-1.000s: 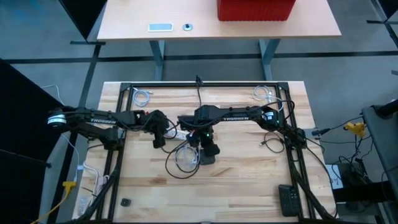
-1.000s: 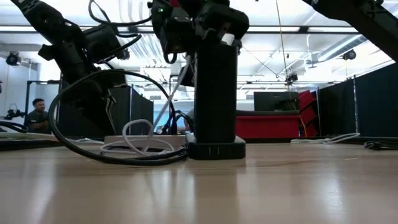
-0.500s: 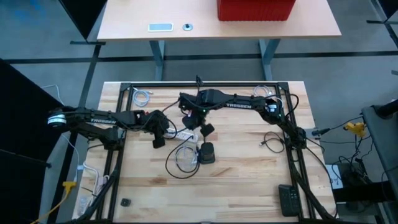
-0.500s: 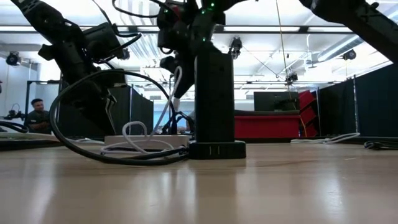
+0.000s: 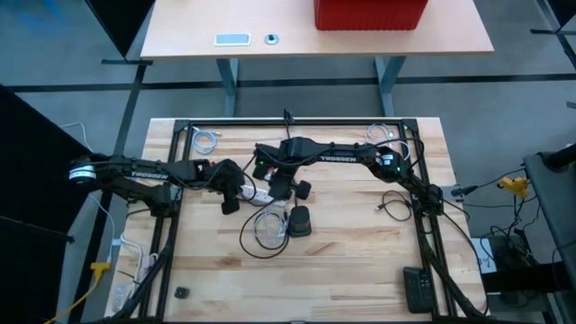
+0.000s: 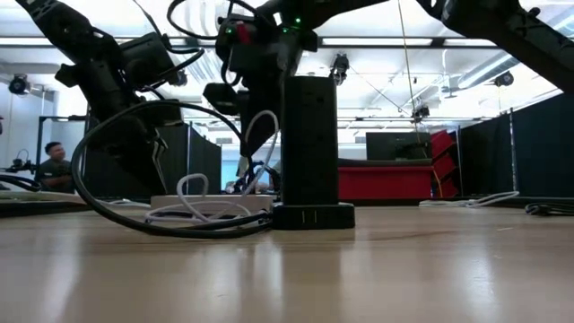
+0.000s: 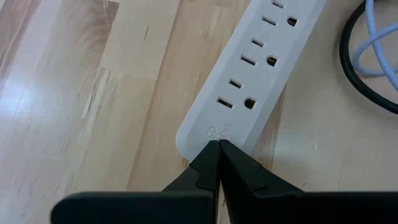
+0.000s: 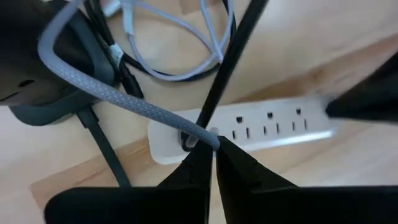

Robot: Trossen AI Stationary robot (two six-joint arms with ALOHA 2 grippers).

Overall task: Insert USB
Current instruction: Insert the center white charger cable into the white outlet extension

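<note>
grey floor, tan desk, red bin.

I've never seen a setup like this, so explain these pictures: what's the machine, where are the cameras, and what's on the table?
Two dark robot arms work at a wooden table. One camera looks straight down, one sits at table height, and one rides on each wrist. A white power strip lies on the wood beside an upright black charging tower and loose cables. The left tool, shut, presses its tip against the strip's end. The right tool, shut on a grey braided cable, holds it above the strip.
</note>
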